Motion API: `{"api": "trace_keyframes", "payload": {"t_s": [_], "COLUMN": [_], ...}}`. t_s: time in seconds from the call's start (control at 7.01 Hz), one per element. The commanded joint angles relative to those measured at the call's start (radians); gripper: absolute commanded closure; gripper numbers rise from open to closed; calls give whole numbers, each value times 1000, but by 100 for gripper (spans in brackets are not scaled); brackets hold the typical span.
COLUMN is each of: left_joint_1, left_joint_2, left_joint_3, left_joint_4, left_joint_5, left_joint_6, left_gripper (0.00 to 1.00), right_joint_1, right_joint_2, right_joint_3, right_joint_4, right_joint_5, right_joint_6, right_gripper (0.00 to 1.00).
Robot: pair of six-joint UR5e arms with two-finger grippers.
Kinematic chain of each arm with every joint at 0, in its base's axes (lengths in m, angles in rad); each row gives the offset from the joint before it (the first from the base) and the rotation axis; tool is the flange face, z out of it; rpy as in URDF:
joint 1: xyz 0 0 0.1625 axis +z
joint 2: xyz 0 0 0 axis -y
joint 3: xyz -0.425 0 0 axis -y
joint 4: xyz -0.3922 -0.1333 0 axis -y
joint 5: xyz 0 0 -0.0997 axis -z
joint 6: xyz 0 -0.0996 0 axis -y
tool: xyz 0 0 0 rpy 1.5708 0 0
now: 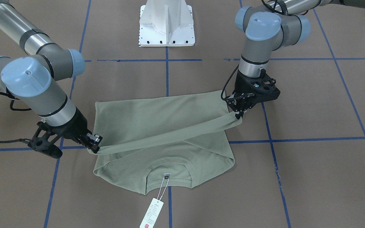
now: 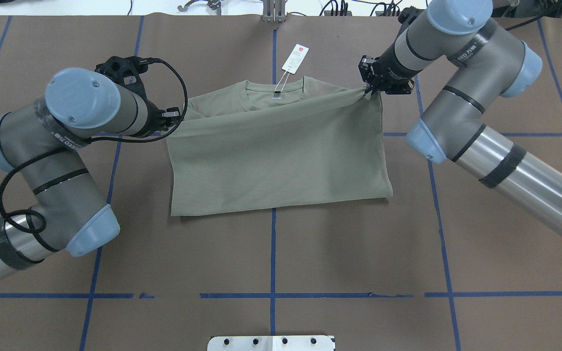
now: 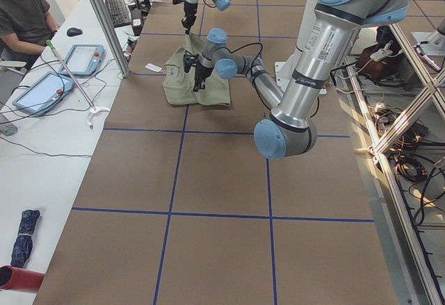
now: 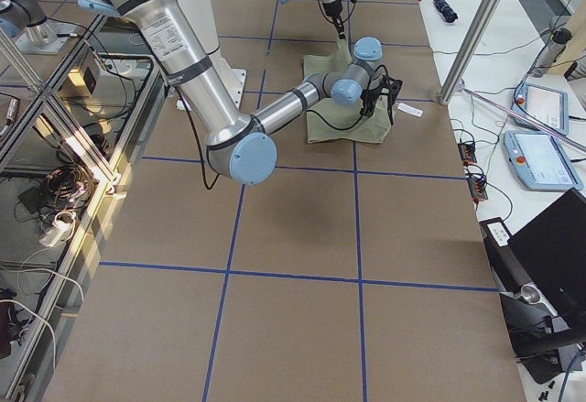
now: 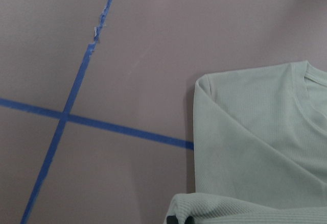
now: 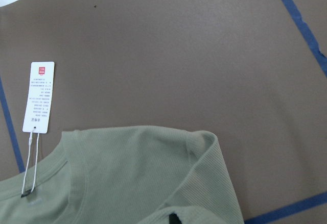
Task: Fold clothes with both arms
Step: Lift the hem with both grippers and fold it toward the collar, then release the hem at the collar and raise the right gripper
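Toward the far edge of the desk point(image 2: 281, 253), the shirt point(image 2: 281, 161) lies half doubled. Left claw point(image 1: 239, 114) and right claw point(image 1: 94, 146) each pinch a hem corner, stretching it taut, probably so it lands flat over the collar point(image 2: 273, 87).
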Motion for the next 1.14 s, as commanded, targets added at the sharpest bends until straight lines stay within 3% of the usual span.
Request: {"api": "trace_keyframes", "payload": {"t_s": [0.0, 0.43, 1.0], "left_joint_1": [-49, -62, -63], "left_joint_2": [-35, -122, -141], "left_joint_3": [146, 324, 356], "left_joint_4": [-138, -233, -254], "left_joint_5": [0, 5, 5], "left_joint_6": [-1, -15, -15], "left_gripper": [100, 100, 100], "right_joint_1": [3, 6, 19], "right_joint_2": [49, 47, 50], "right_joint_3": [-120, -122, -154], "right_joint_4": [73, 74, 75], "right_joint_5": [-4, -4, -5], "right_joint_6": [-1, -1, -2], "right_gripper": [100, 100, 100]}}
